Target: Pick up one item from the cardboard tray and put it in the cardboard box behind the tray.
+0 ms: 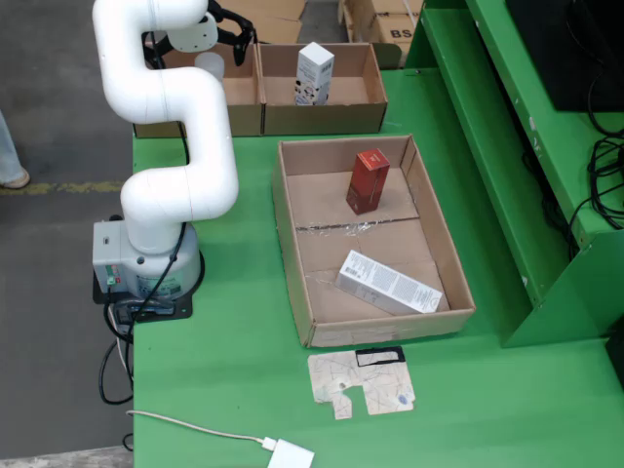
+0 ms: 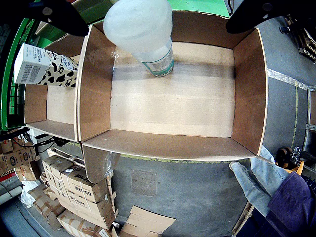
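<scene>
Jaws [image 2: 148,12] spread wide — released — above the white bottle [image 2: 143,34] upright in the cardboard box [image 2: 247,89].

Not much can be read here. In the wrist view, the stacked brown cardboard boxes [image 2: 79,190] on the floor show dark print that looks like "BS-12M", though it is small and not sure. In the still view, a brown cardboard box [image 1: 388,27] at the top edge shows the letters "BS". The white carton with black cow spots [image 2: 42,66] has a block of tiny print on its side, too small to read. The band on the white plastic bottle [image 2: 159,61], the red box [image 1: 368,180] and the white flat box [image 1: 388,283] also carry print that is too small to read.
</scene>
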Controlling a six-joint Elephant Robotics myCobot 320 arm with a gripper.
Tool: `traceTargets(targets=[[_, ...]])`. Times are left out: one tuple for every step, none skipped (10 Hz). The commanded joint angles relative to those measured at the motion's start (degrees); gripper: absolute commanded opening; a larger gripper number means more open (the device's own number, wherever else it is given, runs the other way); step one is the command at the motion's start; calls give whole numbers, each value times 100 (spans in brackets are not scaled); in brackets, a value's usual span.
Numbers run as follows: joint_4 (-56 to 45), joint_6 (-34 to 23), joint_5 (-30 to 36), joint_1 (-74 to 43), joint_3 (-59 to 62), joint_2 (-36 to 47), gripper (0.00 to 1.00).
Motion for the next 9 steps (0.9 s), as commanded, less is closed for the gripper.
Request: traceTargets(targets=[[60,12,-10,-31,149,148,100],[60,12,-10,-31,149,148,100],[-334,172,-42,44,149,384,100],[-334,172,-42,44,149,384,100],[-334,172,-42,44,149,384,100],[-362,221,-186,114,149,608,100],[-362,221,-186,114,149,608,100],[-158,170,-371,176,149,825,100],[-158,170,-371,176,149,825,100]])
